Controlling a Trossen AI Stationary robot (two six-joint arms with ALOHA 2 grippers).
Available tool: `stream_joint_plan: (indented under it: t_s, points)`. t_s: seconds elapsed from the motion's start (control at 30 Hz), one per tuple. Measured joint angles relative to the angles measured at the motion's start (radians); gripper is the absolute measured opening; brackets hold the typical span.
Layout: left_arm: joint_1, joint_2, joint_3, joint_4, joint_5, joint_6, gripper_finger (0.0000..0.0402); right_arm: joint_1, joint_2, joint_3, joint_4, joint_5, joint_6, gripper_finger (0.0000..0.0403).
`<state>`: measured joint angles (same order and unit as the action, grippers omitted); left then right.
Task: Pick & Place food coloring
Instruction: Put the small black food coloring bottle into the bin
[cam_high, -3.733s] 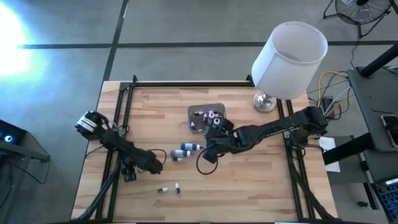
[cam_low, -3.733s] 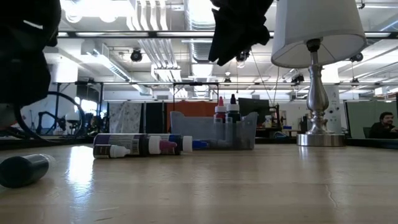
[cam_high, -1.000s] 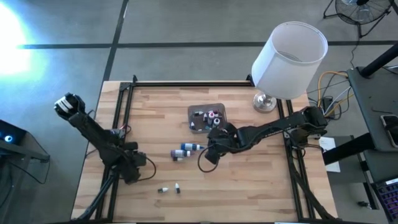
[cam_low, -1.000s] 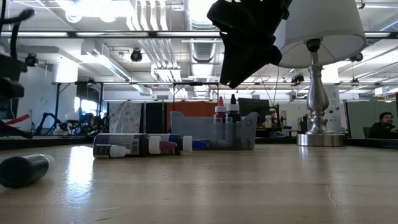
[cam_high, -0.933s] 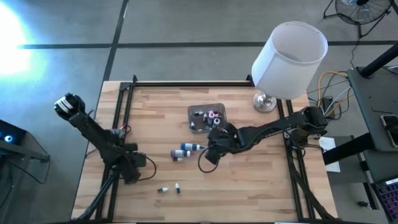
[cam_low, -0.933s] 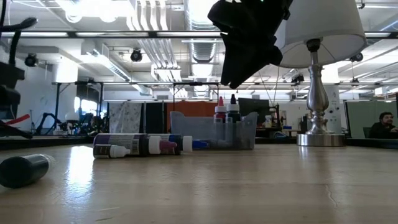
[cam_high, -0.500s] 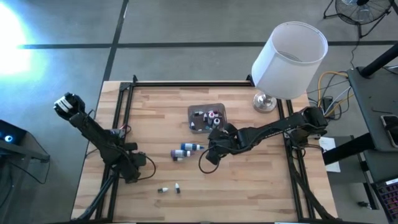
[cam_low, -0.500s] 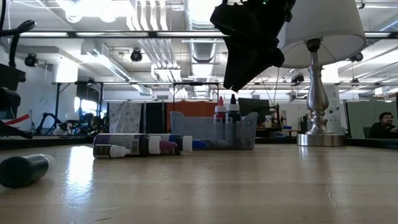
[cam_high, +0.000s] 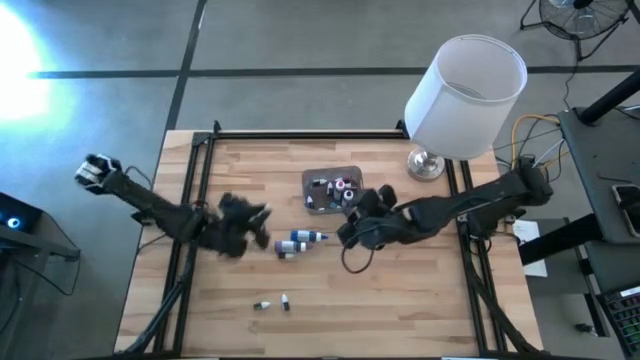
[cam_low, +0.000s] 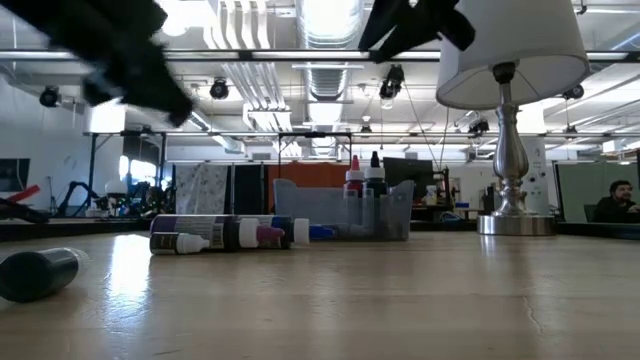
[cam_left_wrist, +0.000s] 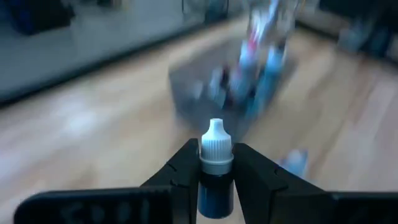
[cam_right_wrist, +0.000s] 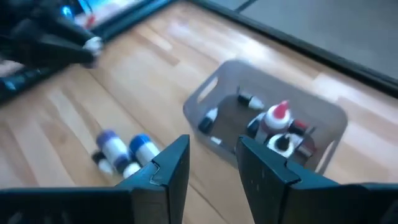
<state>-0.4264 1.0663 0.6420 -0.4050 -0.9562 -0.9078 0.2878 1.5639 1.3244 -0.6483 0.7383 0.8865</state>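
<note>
Aloft, left end effector around white-capped dark bottle, near tub

Right tool hangs above the worktop, fingers parted, empty. Ahead: grey tub holding several bottles, one red-capped. A blue-tipped and a purple-tipped bottle lie beside it.
</note>
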Motion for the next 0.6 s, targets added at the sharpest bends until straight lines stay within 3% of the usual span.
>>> stream_joint_plan:
  t_s: [0.07,0.13,0.2,0.3,0.4,0.5,0.6]
  points:
    - [0.14,-0.005,-0.024,0.313,0.141,0.26,0.0058,0.0,-0.037,-0.006,-0.002,0.003,-0.011,0.0123]
    - [0.295,0.026,-0.048,0.602,0.407,0.455,0.0058,0.0,-0.058,-0.01,-0.006,0.013,-0.029,0.0123]
    - [0.436,0.082,-0.047,0.736,0.576,0.465,0.0058,0.0,-0.072,-0.011,-0.025,0.02,-0.029,0.0123]
    - [0.612,0.169,-0.026,0.708,0.753,0.379,0.0058,0.003,-0.079,-0.012,-0.048,0.022,-0.025,0.0123]
    - [0.701,0.276,0.0,0.765,0.983,0.353,0.0057,0.009,-0.074,-0.015,-0.062,0.021,-0.026,0.0123]
    - [0.716,0.376,0.062,0.788,1.026,0.372,0.0059,0.01,-0.074,-0.023,-0.077,0.02,-0.024,0.0123]
    - [0.709,0.449,0.152,0.684,1.026,0.442,0.0075,0.009,-0.074,-0.032,-0.085,0.02,-0.025,0.0123]
